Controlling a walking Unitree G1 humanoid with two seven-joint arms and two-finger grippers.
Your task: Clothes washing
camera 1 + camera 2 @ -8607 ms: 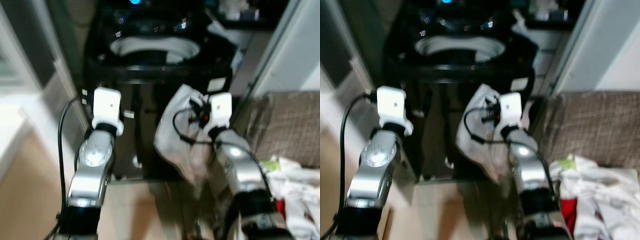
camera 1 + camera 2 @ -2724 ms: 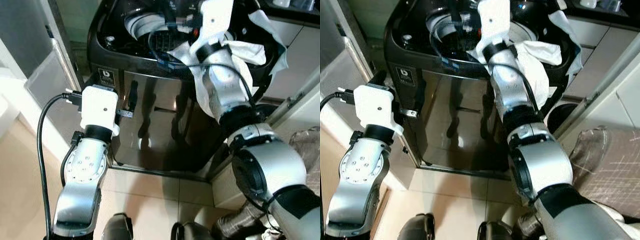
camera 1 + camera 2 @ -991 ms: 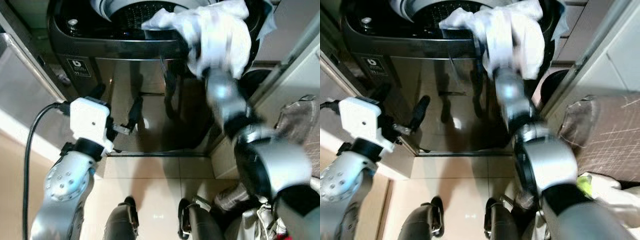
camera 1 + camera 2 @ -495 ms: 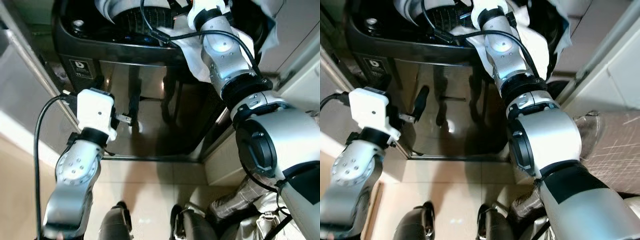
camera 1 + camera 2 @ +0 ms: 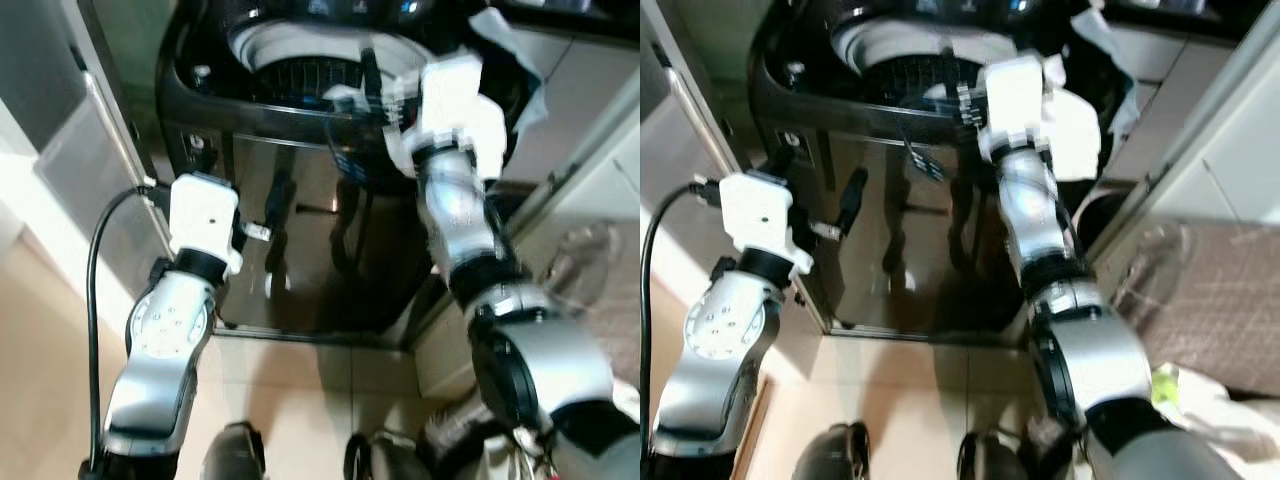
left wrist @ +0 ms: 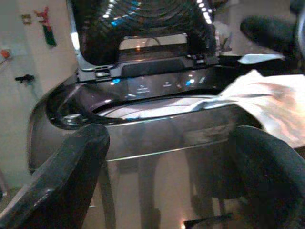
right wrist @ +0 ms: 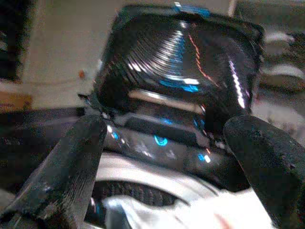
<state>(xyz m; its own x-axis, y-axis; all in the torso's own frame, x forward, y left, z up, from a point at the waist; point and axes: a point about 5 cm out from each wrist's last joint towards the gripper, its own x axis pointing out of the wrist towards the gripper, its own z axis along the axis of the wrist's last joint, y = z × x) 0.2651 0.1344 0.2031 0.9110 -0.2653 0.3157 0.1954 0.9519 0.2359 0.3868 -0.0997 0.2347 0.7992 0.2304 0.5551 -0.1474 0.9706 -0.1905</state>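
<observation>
White cloth [image 5: 470,110] drapes over the washer [image 5: 300,230] rim, so the right tool [image 7: 162,171] hovers spread above it. The left tool [image 6: 162,181], also spread, waits facing the front.

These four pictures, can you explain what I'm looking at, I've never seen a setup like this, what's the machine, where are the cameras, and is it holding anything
This is a humanoid robot standing in front of a black top-loading washing machine with its lid up. The two wide pictures come from a pair of cameras in the robot's head, looking down along its two silver arms. The other two come from a camera on each wrist, looking out between that arm's two black fingers.

The right tool is up at the machine's rim, over the drum, with its fingers spread and nothing between them. White laundry is draped over the rim beside that arm, partly in the drum.

The left tool is lower, facing the machine's shiny front, fingers also apart and holding nothing.

At the bottom of the head views are the robot's own feet on a pale tiled floor.
</observation>
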